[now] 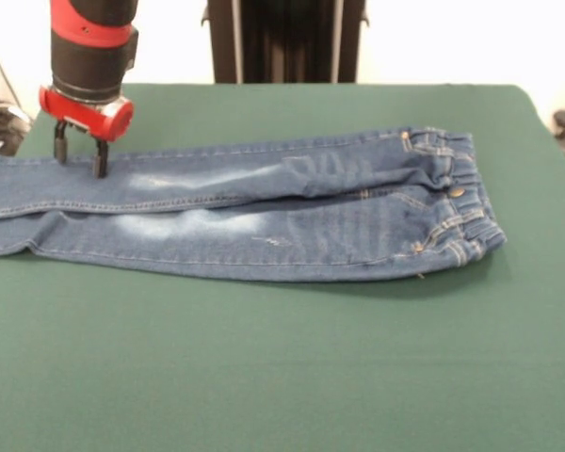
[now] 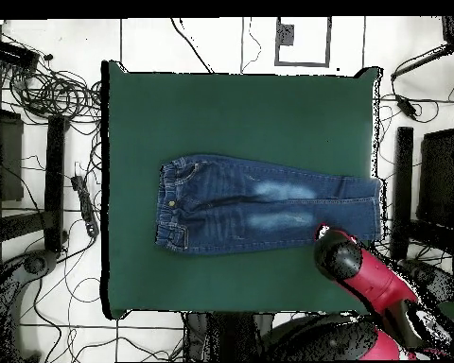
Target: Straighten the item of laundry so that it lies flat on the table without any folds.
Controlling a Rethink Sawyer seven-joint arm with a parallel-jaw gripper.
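Gripper (image 1: 81, 158), jaws parted, touches the jeans (image 1: 264, 212) at upper left; closing there may bunch the leg into new folds.

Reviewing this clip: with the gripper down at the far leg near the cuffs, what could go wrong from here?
1. The gripper stands open over one leg of the jeans; a pinch-and-pull there may drag the whole garment rather than flatten it.
2. The cuffs lie at the table edge in the overhead view; pulling outward could slide them off.
3. Wrinkles near the waistband sit far from the gripper and may stay.
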